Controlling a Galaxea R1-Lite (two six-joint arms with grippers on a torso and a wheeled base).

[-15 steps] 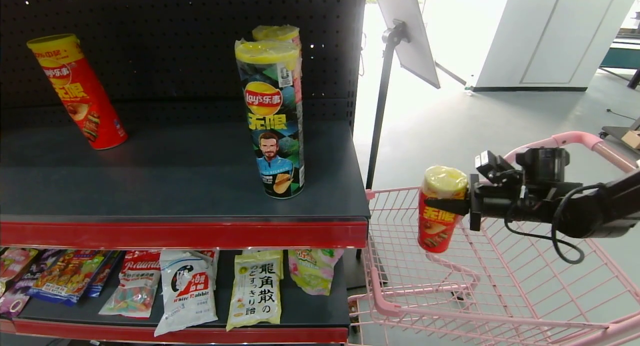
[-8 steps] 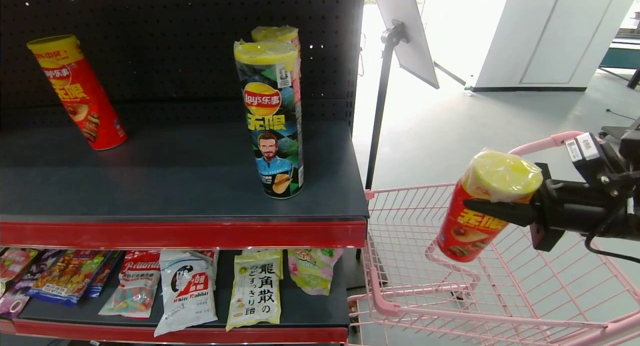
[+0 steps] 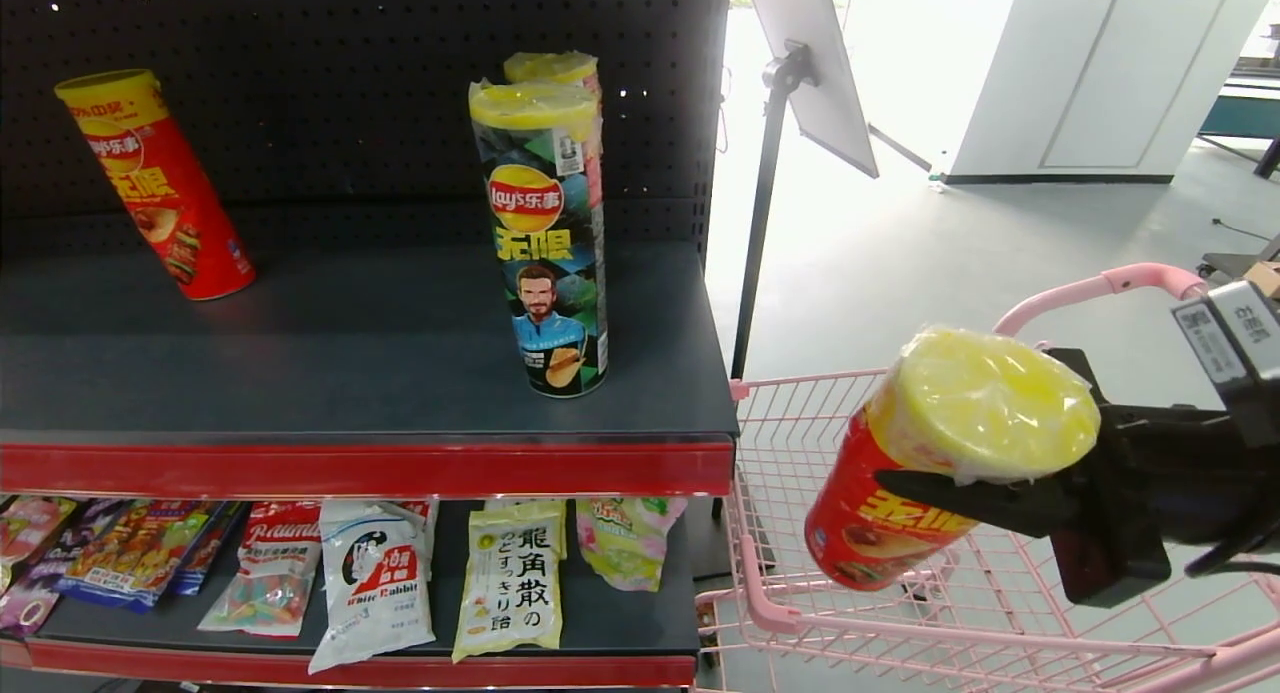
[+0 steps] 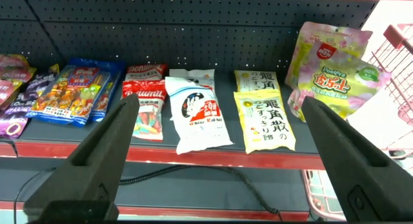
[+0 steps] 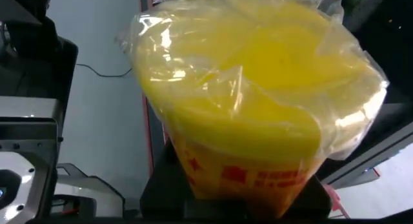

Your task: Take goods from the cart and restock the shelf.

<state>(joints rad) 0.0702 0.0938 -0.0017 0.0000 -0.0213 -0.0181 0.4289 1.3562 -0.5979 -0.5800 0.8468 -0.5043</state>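
Close on my right, the right gripper [image 3: 975, 443] has its fingers clamped across the upper part of the red cardboard chip canister with a film-wrapped yellow lid [image 3: 880, 513]. Over the last second that canister has come up out of the pink wire shopping cart [image 3: 790, 618] and toward the camera, and it has tipped from upright to a slant, lid toward me and base pointing down to the left. It hangs over the cart's left side, short of the shelving. I read that as the pick being finished and the carry begun; it will need righting before I set it down. Lower on the left, the left gripper [image 4: 221, 102] is spread wide with nothing between its fingers, facing the lower shelf of snack bags [image 4: 193, 158]. Farther off, the dark upper shelf with a red front edge [image 3: 350, 373] has not changed: a dark patterned canister [image 3: 548, 263] stands on its right part, another yellow-lidded one [image 3: 552, 66] behind it, and a red canister [image 3: 160, 188] at the far left, with open board between.
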